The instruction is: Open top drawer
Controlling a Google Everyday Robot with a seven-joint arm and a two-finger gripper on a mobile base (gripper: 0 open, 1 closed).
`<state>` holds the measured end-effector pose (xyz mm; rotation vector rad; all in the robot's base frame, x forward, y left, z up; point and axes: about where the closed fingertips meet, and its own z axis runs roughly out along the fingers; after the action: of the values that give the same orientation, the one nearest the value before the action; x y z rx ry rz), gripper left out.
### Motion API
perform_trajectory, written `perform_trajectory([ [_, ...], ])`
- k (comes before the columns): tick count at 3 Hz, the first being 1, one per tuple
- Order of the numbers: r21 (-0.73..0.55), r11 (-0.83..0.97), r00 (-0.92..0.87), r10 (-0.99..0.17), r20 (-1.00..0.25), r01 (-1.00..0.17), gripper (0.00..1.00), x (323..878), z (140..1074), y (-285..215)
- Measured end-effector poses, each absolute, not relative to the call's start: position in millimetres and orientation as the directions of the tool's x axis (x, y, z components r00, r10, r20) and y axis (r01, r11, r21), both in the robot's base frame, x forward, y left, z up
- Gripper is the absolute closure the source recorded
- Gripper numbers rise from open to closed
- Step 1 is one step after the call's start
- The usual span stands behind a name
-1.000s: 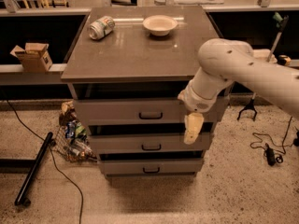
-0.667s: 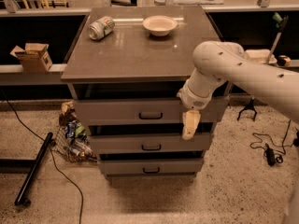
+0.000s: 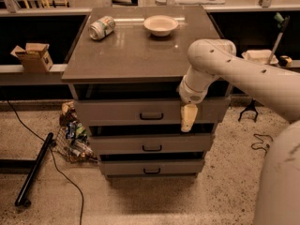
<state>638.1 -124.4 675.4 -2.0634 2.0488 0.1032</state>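
The top drawer [image 3: 122,111] is the widest grey drawer front under the cabinet top, with a small dark loop handle [image 3: 151,116] at its centre. It looks closed or nearly closed. My gripper [image 3: 188,117] hangs from the white arm in front of the drawer's right part, to the right of the handle and at about its height. It points downward. Two narrower grey drawers [image 3: 151,144] sit below.
On the cabinet top [image 3: 136,55] lie a tipped can [image 3: 101,27] and a white bowl [image 3: 161,25]. A net bag of bottles [image 3: 72,137] sits on the floor at the left. A dark pole [image 3: 35,168] and cable lie on the floor. A cardboard box [image 3: 33,56] stands on the left shelf.
The arm and gripper have shifted slightly left and a little down, closer to the top drawer's handle. The drawers have not moved.
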Motion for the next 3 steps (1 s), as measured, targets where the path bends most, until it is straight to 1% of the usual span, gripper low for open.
perform_trajectory([
  [2,-0.089,0.003,0.015,-0.98,-0.199,-0.996,0.0,646.3,659.7,-120.8],
  [3,-0.036,0.025,-0.017,-0.979,-0.204,-0.999,0.25,636.9,630.6,-113.0],
])
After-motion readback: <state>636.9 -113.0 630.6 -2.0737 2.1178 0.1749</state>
